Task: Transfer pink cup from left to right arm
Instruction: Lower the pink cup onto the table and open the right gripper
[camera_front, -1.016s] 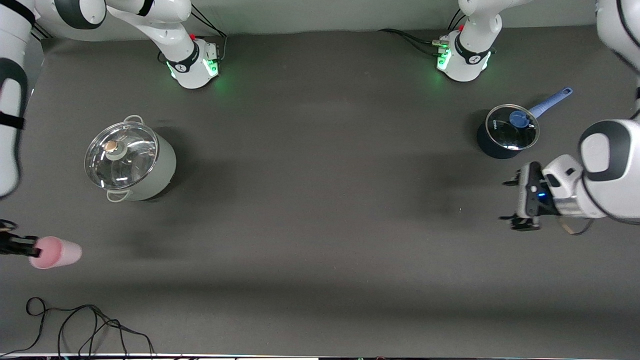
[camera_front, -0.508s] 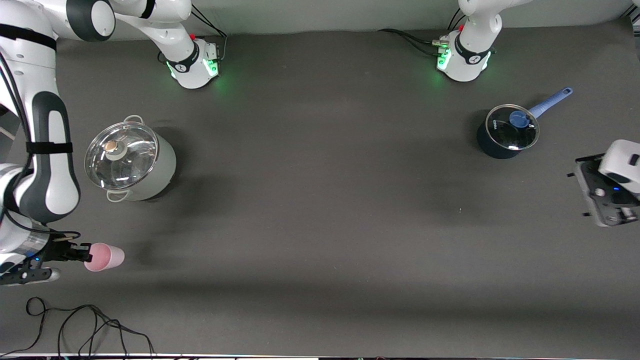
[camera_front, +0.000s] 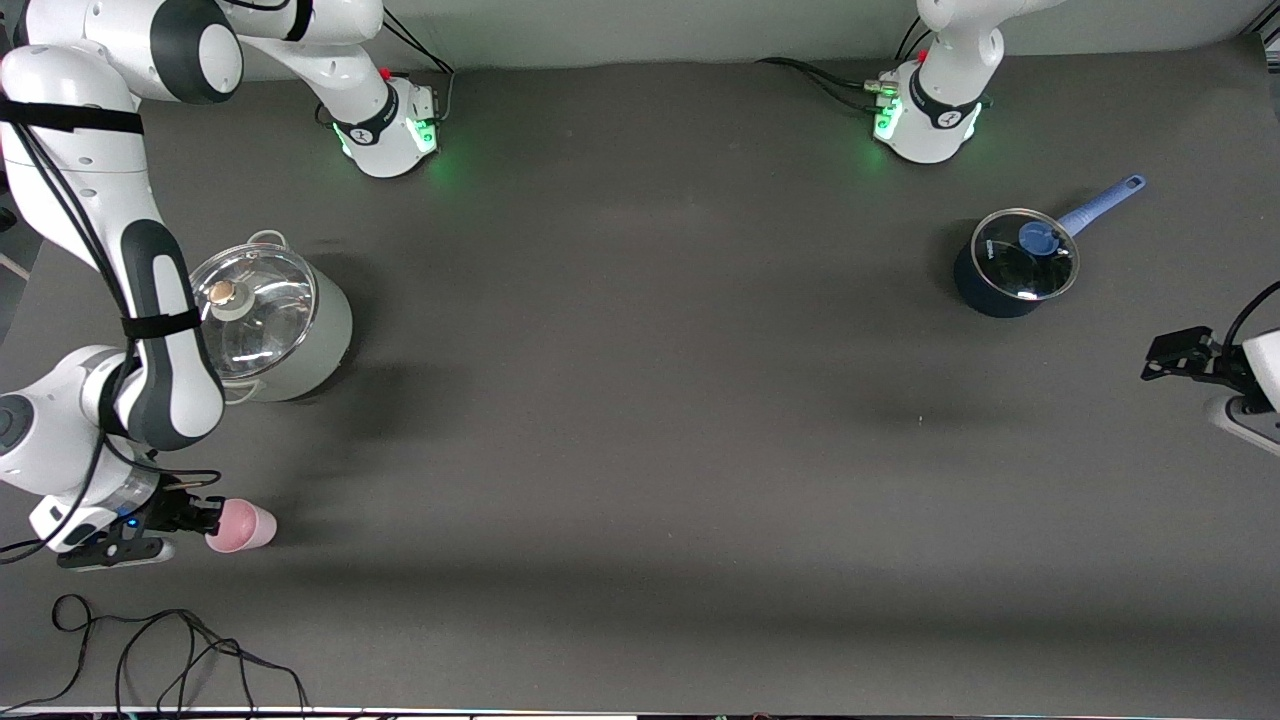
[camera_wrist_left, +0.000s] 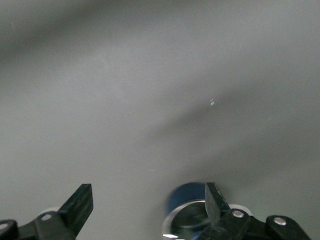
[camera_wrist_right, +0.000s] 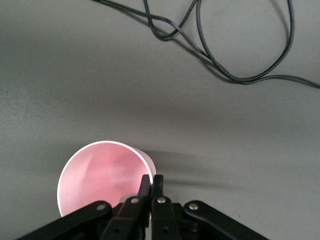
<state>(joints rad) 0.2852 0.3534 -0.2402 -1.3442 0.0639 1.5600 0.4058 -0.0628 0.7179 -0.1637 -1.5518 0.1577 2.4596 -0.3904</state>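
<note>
The pink cup is a small pale-pink tumbler, held low over the mat at the right arm's end of the table. My right gripper is shut on its rim. In the right wrist view the fingers pinch the cup's wall, one inside and one outside, and the cup's open mouth faces the camera. My left gripper is open and empty at the left arm's edge of the table. Its fingers stand wide apart in the left wrist view.
A large grey pot with a glass lid stands farther from the camera than the cup, partly covered by the right arm. A dark blue saucepan with a lid sits near the left gripper and shows in the left wrist view. Black cables lie at the front edge.
My right arm has carried the pink cup toward the table's middle and lower. My left arm has drawn back toward its own edge of the table, away from the saucepan.
</note>
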